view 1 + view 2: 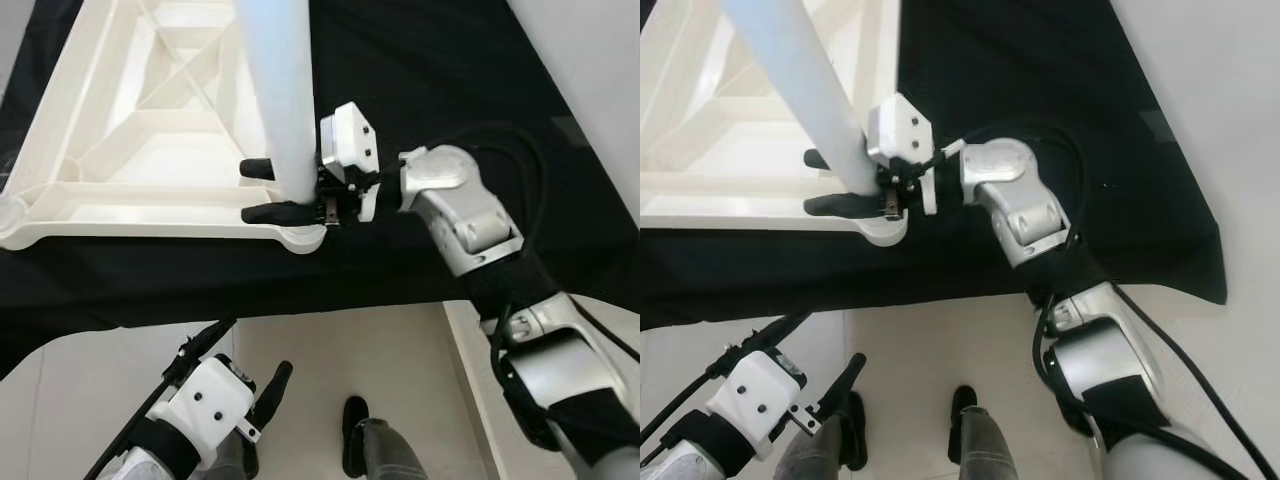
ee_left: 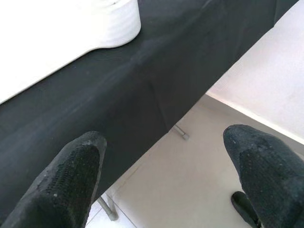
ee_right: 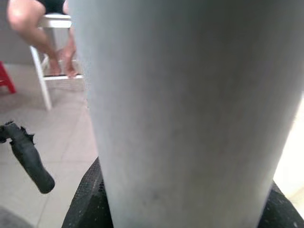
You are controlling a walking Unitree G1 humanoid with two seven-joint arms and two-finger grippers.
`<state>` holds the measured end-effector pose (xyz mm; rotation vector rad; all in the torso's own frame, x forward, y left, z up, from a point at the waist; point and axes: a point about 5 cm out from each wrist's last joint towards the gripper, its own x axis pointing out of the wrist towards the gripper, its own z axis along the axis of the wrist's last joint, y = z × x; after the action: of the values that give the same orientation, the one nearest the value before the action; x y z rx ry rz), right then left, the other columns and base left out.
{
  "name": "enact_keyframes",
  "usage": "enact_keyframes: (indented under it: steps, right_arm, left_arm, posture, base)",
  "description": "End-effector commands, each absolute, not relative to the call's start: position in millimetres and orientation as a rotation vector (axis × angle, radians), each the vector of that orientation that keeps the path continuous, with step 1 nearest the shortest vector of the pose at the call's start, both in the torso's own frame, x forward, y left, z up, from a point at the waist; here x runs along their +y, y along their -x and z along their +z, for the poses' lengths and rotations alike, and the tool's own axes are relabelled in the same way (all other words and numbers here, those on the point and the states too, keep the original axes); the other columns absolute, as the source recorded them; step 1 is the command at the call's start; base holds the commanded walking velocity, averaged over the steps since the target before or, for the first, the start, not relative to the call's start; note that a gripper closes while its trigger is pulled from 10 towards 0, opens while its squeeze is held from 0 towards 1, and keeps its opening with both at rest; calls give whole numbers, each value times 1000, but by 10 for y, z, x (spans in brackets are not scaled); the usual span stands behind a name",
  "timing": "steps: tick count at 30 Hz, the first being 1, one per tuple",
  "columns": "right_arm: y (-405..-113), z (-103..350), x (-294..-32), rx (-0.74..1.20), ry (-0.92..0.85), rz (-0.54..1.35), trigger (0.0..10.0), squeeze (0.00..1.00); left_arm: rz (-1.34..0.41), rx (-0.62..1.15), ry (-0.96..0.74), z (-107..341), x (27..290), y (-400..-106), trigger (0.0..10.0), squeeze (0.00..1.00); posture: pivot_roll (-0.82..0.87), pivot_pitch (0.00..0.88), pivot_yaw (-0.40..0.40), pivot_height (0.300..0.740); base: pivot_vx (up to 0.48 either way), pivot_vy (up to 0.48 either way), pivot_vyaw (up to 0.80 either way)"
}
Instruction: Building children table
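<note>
At five o'clock on the upturned tabletop (image 1: 120,150), the right gripper (image 1: 278,190) clamps the pale leg (image 1: 280,90). Seating it in the corner socket (image 1: 300,236) seems next; the left gripper (image 2: 166,180) hangs spread

A smooth, matt pale-grey table leg (image 1: 275,90) is clasped by the right gripper (image 1: 262,190), its black fingers (image 3: 88,199) finely textured. The ribbed white tabletop (image 1: 120,150), seemingly glossy plastic, is laid on matt black cloth (image 1: 450,70), its corner at 6 o'clock.
</note>
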<state>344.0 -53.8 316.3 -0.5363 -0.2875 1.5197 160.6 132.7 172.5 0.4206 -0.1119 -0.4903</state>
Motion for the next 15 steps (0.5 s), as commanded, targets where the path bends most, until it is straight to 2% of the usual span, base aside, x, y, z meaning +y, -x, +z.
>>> enact_keyframes:
  steps: [1, 10, 15]
  right_arm:
    - [-3632, 2573, -725, 79, 460, 1468, 10000, 0]
    - [-3692, 2610, -584, 77, 272, 1479, 10000, 0]
    - [-3759, 2496, -565, 102, 251, 1385, 10000, 0]
  left_arm:
    - [-510, -73, -409, 1656, 1318, -1576, 10000, 0]
    - [-506, -73, -408, 1665, 1317, -1561, 10000, 0]
    - [-507, -72, -408, 1667, 1319, -1556, 10000, 0]
  posture:
    - [91, 449, -65, 740]
    - [98, 457, -68, 740]
    - [99, 460, -67, 740]
  base:
    - [0, 0, 0]
    - [0, 0, 0]
    - [0, 0, 0]
